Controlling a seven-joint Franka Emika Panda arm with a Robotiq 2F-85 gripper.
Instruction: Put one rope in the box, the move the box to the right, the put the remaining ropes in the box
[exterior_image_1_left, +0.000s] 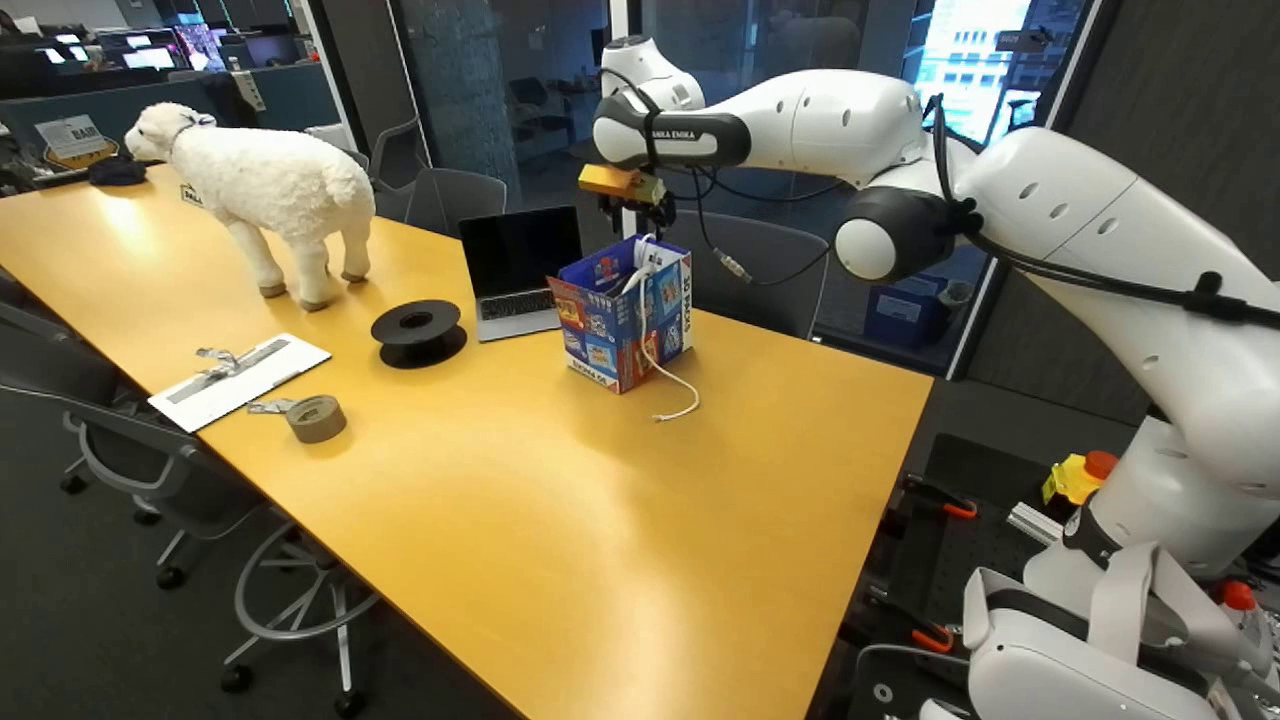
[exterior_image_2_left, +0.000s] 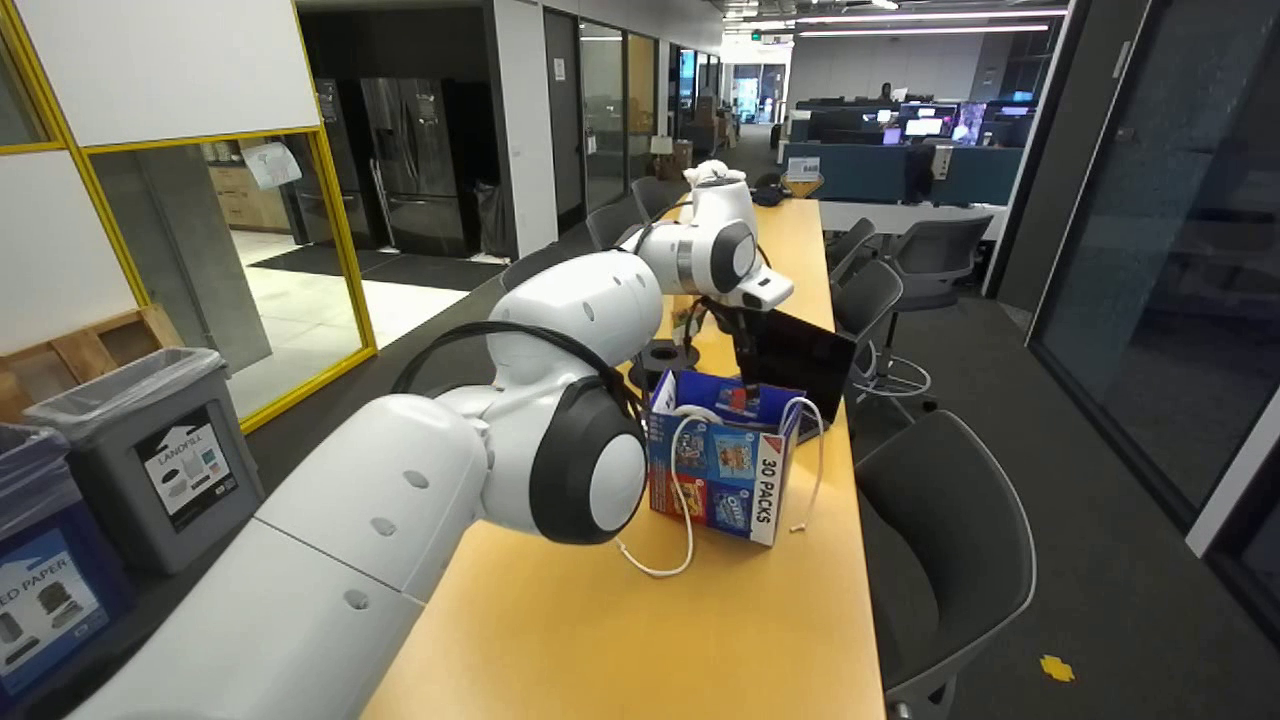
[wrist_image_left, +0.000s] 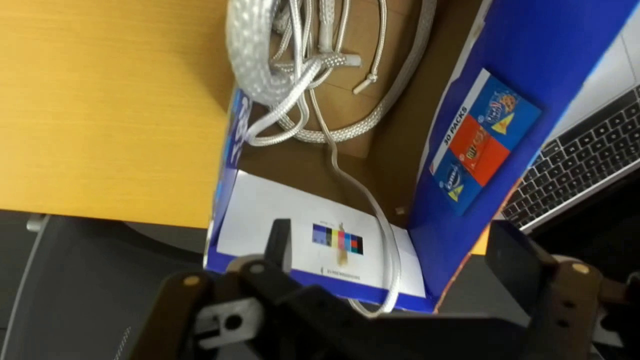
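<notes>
From close above, the wrist view looks into the box (wrist_image_left: 400, 170). From well back, an exterior view faces it across the table (exterior_image_1_left: 560, 500), an exterior view faces it past the arm (exterior_image_2_left: 440, 450); all share it and the laptop (exterior_image_1_left: 522, 255).

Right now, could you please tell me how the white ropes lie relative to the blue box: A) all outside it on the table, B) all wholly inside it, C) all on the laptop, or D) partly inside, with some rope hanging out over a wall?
D, since the wrist view shows white ropes inside the blue box, while in an exterior view a rope length hangs over its wall down onto the table.
</notes>
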